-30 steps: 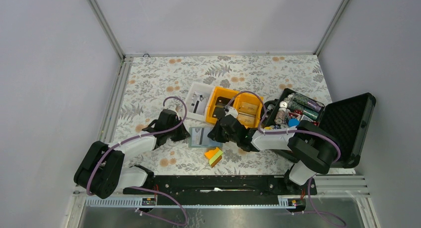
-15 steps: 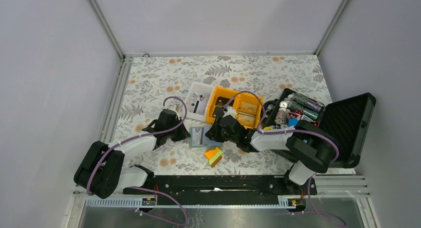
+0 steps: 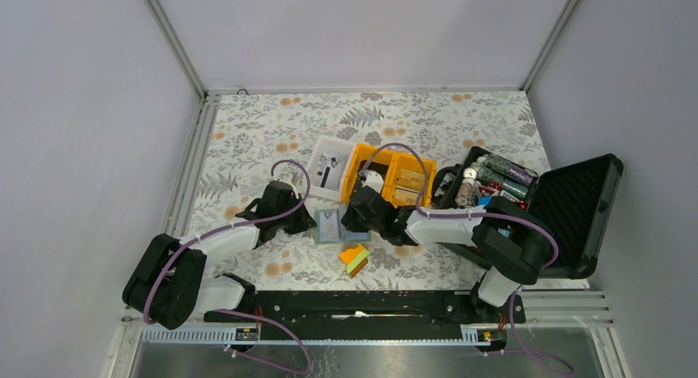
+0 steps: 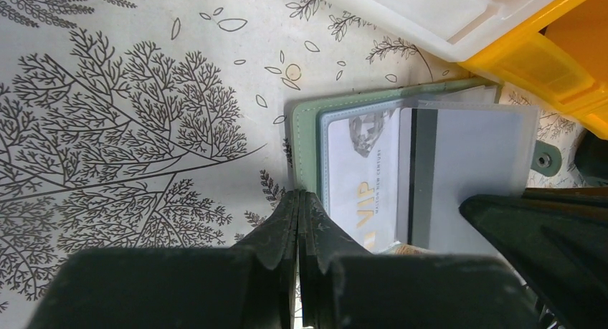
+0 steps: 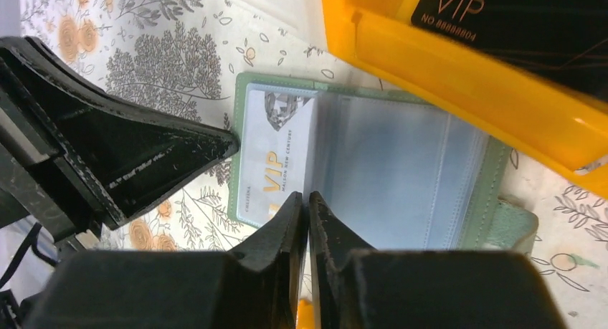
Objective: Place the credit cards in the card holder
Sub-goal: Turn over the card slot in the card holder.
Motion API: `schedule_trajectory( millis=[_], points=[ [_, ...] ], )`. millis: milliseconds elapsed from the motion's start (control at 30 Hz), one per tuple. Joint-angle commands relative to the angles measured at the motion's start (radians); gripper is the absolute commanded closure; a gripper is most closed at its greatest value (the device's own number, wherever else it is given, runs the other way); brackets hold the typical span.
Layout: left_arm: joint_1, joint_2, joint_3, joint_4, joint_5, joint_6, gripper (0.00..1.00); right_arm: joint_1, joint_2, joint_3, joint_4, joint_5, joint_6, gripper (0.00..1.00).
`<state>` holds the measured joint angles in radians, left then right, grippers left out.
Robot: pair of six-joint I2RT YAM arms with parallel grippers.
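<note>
I'm watching my left fingers (image 4: 283,225) resting closed at the card holder (image 5: 401,157)'s edge and my right fingers (image 5: 290,218) closed over its clear pockets (image 5: 380,171). Just left of them, a pocketed card (image 5: 276,157) is showing "VIP".

You have a yellow bin (image 3: 352,180) touching a white tray (image 3: 317,160) on the floral cloth (image 3: 272,123). Wedge block (image 3: 355,259) lies nearer the bases. Black case (image 3: 580,205) open at right, poker chips (image 3: 486,180) inside.

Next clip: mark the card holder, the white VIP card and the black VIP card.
card holder (image 5: 401,171), right wrist view, on its bare blue inner panel.
white VIP card (image 5: 276,153), right wrist view, mid-face, inside the left pocket.
black VIP card (image 5: 516,21), right wrist view, on its face, in the yellow bin (image 5: 466,78).
</note>
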<state>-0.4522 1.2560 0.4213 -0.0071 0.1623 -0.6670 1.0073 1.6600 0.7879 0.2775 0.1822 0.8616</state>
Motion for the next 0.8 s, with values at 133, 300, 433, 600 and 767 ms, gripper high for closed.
schedule_trajectory(
  millis=[133, 300, 433, 600, 767],
  points=[
    [0.001, -0.012, -0.007, 0.046, 0.016, 0.002, 1.00, 0.027, 0.070, 0.209, -0.343, 0.162, -0.140, 0.90],
    [0.001, -0.006, -0.011, 0.072, 0.039, 0.003, 1.00, 0.056, 0.138, 0.299, -0.445, 0.212, -0.176, 0.88],
    [0.001, 0.001, -0.017, 0.094, 0.056, -0.007, 1.00, 0.106, 0.192, 0.372, -0.489, 0.262, -0.188, 0.87],
    [0.001, 0.006, -0.025, 0.111, 0.066, -0.018, 1.00, 0.148, 0.234, 0.442, -0.493, 0.257, -0.187, 0.77],
    [0.001, 0.001, -0.030, 0.108, 0.058, -0.023, 1.00, 0.160, 0.218, 0.458, -0.493, 0.253, -0.194, 0.60]
  ],
)
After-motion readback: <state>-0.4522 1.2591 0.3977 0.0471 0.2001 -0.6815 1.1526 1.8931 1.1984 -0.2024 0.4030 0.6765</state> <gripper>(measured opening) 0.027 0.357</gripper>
